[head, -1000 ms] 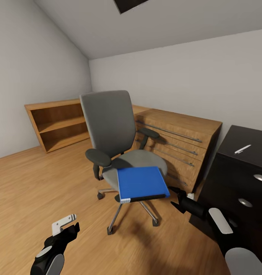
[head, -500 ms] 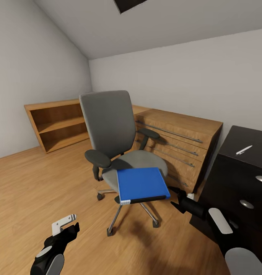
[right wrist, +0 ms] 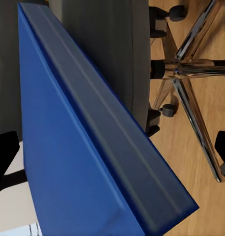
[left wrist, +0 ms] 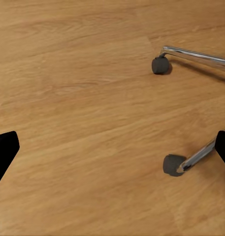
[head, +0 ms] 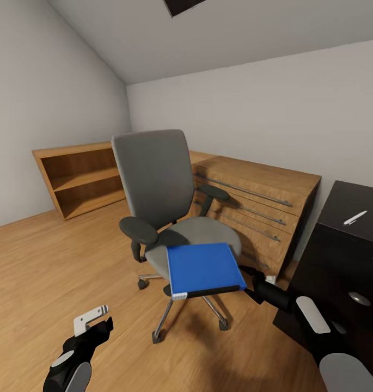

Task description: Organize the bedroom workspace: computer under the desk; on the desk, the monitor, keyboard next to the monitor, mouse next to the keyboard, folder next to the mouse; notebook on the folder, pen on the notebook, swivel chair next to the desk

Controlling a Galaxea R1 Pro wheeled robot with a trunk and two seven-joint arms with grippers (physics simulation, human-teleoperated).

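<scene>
Blue and flat, the folder [head: 204, 268] lies on the front edge of the grey swivel chair [head: 153, 179] seat, overhanging it toward the robot. From the head camera the chair stands on the wood floor [head: 39, 261] in front of a light wooden dresser [head: 251, 201], with an open wooden bookshelf [head: 83, 177] against the far wall and a black cabinet [head: 338, 261] at the right carrying a white pen [head: 354, 218] on its top. The right gripper [head: 250, 281] reaches toward the folder's near right corner, just beside it; whether it touches cannot be told. The left gripper [head: 102, 321] hangs low over the floor, well apart from the chair.

The right wrist camera adds what the head view lacks: the folder's dark spine [right wrist: 112, 142] close up, running between the two black fingertips [right wrist: 4, 152], which stand wide apart on either side, nothing clamped. Beyond it show the chrome star base [right wrist: 191, 73] and castors. The left wrist camera looks down on bare floor with two castors [left wrist: 160, 65] on chrome legs, its fingertips [left wrist: 3, 150] spread to the frame's edges, so that claw is open too.

Against the picture of a second ago, the whole scene has shifted slightly: chair and folder sit a little larger and lower, the black cabinet further right. That is the camera moving; both arms keep their pose.
</scene>
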